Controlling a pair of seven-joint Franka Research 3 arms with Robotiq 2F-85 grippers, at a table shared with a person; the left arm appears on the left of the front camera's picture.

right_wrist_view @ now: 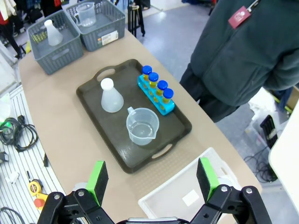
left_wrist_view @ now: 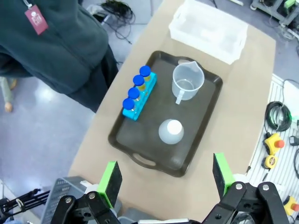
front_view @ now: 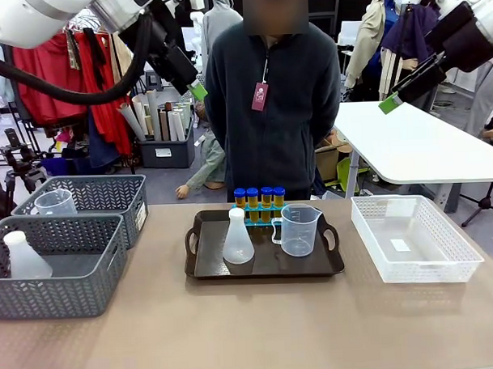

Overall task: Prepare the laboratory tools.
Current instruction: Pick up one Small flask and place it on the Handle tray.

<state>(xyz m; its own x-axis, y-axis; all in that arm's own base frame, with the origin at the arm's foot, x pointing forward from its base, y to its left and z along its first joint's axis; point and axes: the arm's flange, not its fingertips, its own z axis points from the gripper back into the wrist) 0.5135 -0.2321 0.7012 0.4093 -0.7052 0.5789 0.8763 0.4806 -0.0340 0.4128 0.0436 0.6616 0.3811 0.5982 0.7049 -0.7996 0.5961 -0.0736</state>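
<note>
Sitting at the centre of the front frame, a dark brown tray [front_view: 264,265] with cut-out handles rests on the tan bench [front_view: 252,330] and carries some of the laboratory tools. At the tray's far edge four small yellow-amber tubes [front_view: 259,202] with blue caps stand upright in a row in a bright blue rack [right_wrist_view: 156,97], with small gaps between the caps. In front of them, toward the left of the tray, stands a frosted white conical flask [front_view: 237,237], wide at its base and narrowing to a short neck with a pale cap. Just beside it on the right stands a clear plastic measuring beaker [front_view: 297,230] with a handle on its left side and a pouring lip; from above it looks empty. In the left of the frame two grey woven baskets [front_view: 61,264] sit side by side, the nearer holding another white flask and the farther another clear beaker. At the right of the bench lies a clear white basket [front_view: 414,239]. A person in a dark fleece [front_view: 268,111] stands behind the bench. The left end effector [left_wrist_view: 164,176] hangs high above the tray, its green pads spread wide and grasping nothing. The right end effector [right_wrist_view: 152,176] likewise hovers well above the bench, pads apart and released.
</note>
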